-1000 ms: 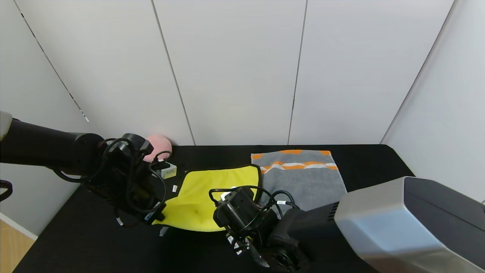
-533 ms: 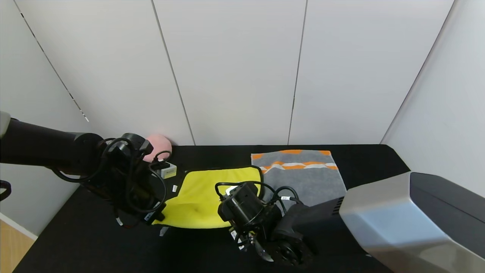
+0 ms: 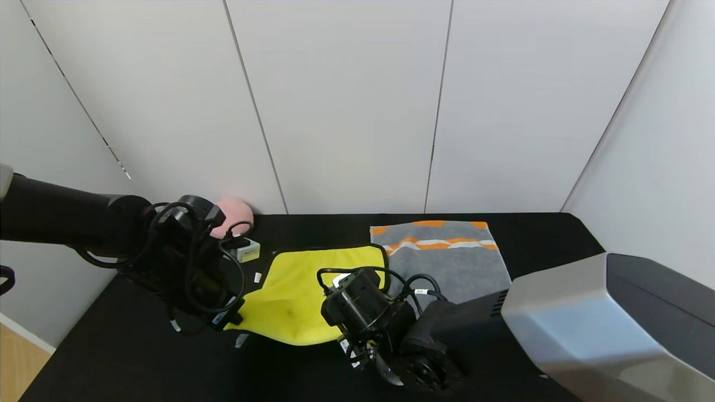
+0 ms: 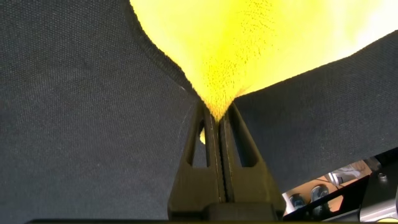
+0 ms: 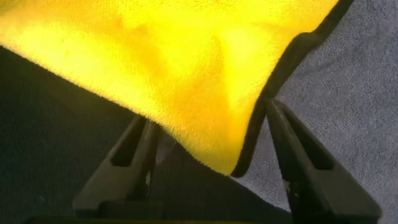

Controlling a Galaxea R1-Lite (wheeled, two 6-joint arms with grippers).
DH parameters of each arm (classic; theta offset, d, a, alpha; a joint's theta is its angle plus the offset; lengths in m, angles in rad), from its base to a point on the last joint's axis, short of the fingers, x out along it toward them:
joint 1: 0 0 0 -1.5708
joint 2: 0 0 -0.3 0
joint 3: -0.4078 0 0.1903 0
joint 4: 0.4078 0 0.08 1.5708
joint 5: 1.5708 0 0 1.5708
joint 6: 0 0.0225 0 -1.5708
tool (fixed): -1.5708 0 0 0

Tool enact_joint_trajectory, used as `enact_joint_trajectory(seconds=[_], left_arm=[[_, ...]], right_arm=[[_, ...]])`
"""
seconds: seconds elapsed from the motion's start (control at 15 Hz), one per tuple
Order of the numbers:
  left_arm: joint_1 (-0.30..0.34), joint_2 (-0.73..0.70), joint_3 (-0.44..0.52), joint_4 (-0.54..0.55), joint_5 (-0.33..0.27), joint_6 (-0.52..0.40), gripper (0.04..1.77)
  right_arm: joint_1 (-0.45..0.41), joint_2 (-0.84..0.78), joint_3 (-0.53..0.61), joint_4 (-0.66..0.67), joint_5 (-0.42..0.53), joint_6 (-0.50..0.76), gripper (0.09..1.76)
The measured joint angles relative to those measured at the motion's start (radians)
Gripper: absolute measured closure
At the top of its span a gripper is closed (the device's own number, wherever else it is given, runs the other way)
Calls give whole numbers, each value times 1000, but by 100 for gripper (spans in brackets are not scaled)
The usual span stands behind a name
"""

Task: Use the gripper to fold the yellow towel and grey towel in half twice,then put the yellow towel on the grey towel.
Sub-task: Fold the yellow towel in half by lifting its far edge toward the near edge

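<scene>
Work surface: table [image 3: 547, 234] covered in black woven cloth, reaching back to the rear wall. Rear wall [image 3: 346, 106] of pale grey-white flat panels, with thin dark vertical seams between them. Similar panels close in both sides, the left one carrying a slanted seam with small dark marks. Strip of light wood-toned floor [image 3: 14, 363] visible at the lower left, past the table edge, below a white skirting. Lighting even and diffuse; no hard shadows on the walls.
</scene>
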Motion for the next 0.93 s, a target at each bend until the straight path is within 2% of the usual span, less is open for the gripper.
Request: enact_joint_trajectory(seconds=[0.4, 0.8, 0.93], left_arm=[[0, 0, 3, 0, 0, 0, 170], [0, -7, 0, 0, 0, -1, 170], [-1, -12, 5, -1, -1, -3, 170]], right_arm=[[3, -1, 1, 33, -3, -3, 37], [8, -6, 4, 39, -30, -5, 25], [8, -19, 6, 84, -29, -5, 22]])
